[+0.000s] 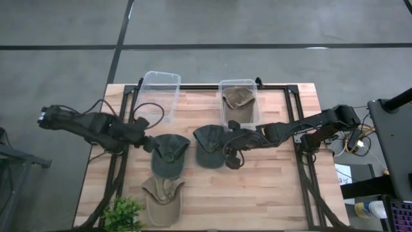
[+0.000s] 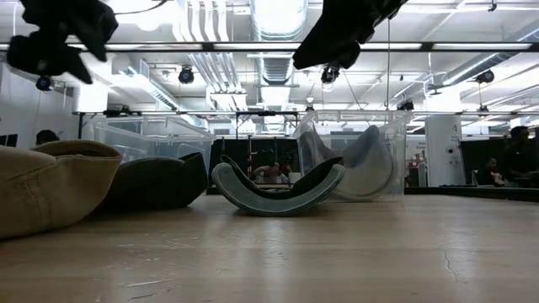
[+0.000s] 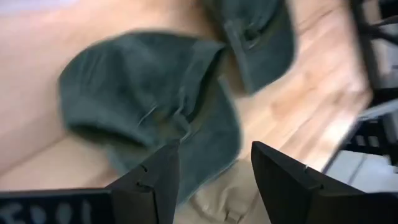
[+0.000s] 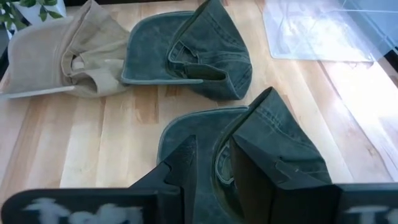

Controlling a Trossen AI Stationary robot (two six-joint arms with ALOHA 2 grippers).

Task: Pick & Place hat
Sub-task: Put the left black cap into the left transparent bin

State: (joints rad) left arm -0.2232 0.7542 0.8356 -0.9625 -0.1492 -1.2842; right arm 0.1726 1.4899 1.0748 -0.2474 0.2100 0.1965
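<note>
Two dark green caps lie near the table's middle, the left cap [image 1: 169, 154] and the right cap [image 1: 208, 145]. The right cap [image 2: 278, 189] lies upside down on its crown. A tan cap [image 1: 162, 200] sits near the near edge. My left gripper [image 1: 149, 144] is open above the left cap's left side [image 3: 149, 99], not touching it. My right gripper [image 1: 230, 154] hangs over the right cap [image 4: 273, 143] with a narrow gap between its fingers. In the low view it [image 2: 345, 34] is well above the table.
Two clear bins stand at the far edge. The left bin [image 1: 158, 93] shows nothing inside, and the right bin [image 1: 222, 106] holds a khaki hat [image 1: 238, 98]. A small green plant [image 1: 122, 214] sits at the near-left corner. Bare wood lies toward the near-right.
</note>
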